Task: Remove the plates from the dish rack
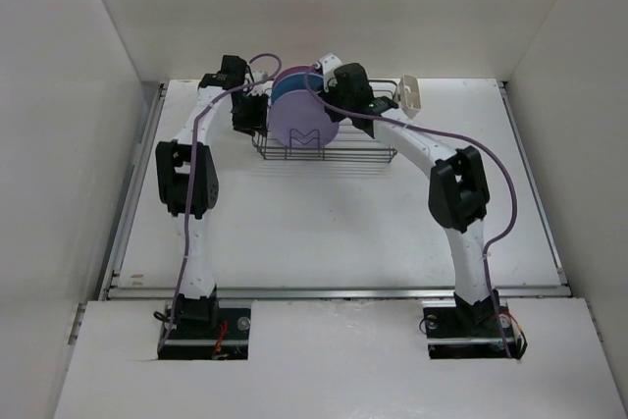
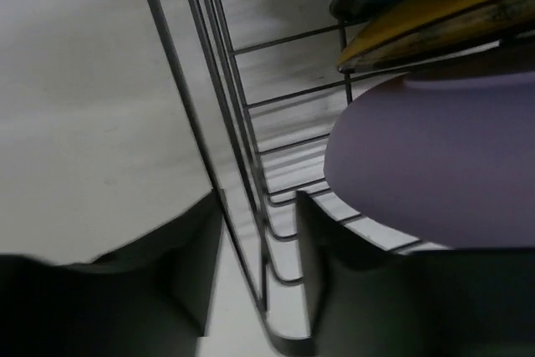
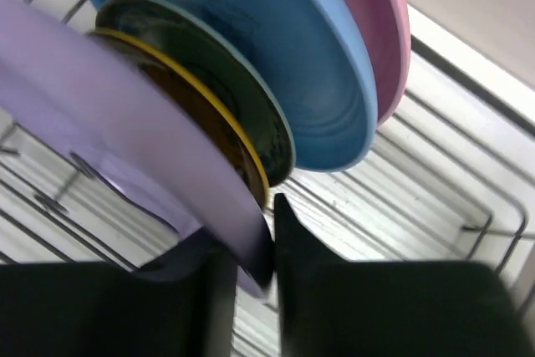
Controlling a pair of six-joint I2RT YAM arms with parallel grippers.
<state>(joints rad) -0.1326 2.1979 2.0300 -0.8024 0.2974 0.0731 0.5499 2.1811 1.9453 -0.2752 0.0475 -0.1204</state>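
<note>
The dark wire dish rack (image 1: 378,155) stands at the back of the table. The plates stand on edge in it. The lavender plate (image 1: 306,125) is nearest, with the blue plate (image 1: 287,86) behind it. In the right wrist view the order is lavender (image 3: 100,114), golden-yellow (image 3: 241,150), teal (image 3: 213,60), blue (image 3: 251,22), pink (image 3: 380,22). My right gripper (image 1: 337,95) (image 3: 251,265) is shut on the lavender plate's rim. My left gripper (image 1: 250,113) (image 2: 259,273) is open at the rack's left end. Its fingers straddle the rack's wire wall (image 2: 242,123) without touching it.
A small beige cutlery holder (image 1: 412,93) hangs at the rack's right end. White walls close in the table at the back and on both sides. The left wrist view also shows the lavender plate (image 2: 435,165) and the yellow plate (image 2: 435,14).
</note>
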